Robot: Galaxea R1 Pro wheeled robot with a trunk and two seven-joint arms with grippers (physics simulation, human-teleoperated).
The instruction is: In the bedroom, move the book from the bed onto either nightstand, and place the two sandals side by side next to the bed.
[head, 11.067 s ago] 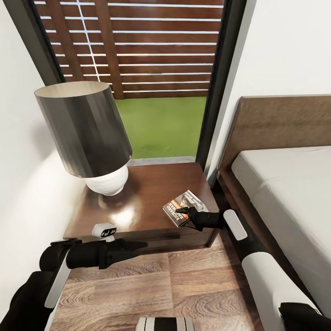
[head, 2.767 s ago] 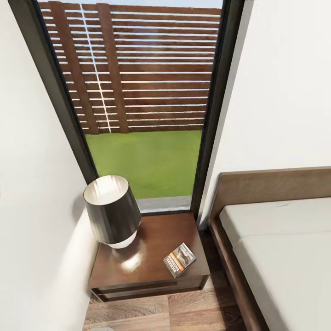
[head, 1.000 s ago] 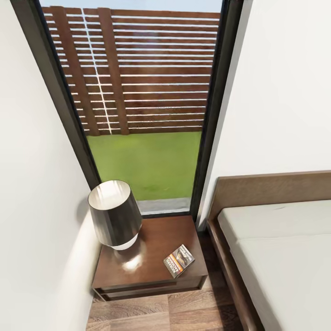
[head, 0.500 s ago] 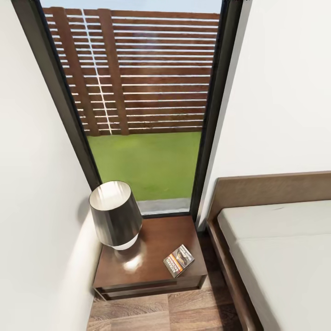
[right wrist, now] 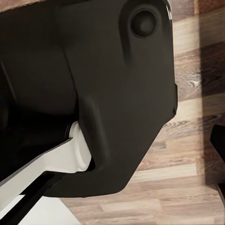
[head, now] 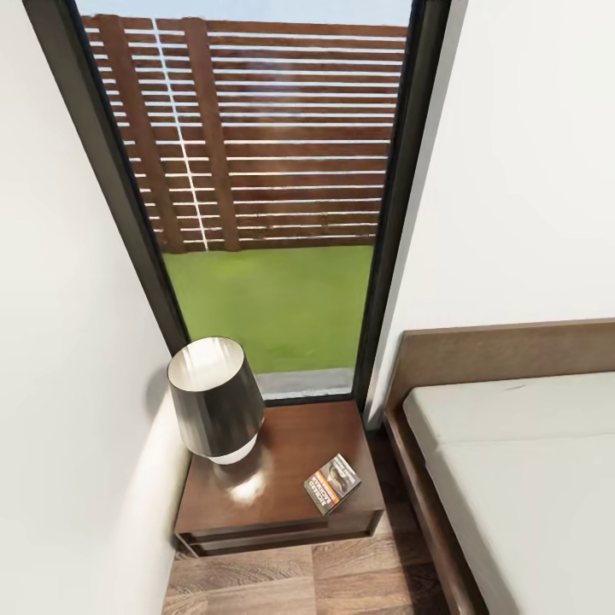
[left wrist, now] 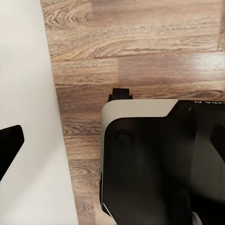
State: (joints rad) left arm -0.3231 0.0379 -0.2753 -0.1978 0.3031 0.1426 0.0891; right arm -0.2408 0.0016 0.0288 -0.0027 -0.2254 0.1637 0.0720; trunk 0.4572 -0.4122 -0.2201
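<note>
Nothing among the furnishings has moved since a moment ago, only the view creeping slightly; the bed sits right, the nightstand beside it carries a lamp and the book; finger spread I cannot tell, perhaps hidden.

The book is lying flat, cover up, on the nightstand, near the top's front right corner and turned at a slant to its edges. Its dark cover is showing a face photo and an orange band with white lettering. The nightstand, a low dark-brown wooden cabinet, is standing just beside the bed, whose pale mattress is sitting in a dark brown base with a wooden headboard.
</note>
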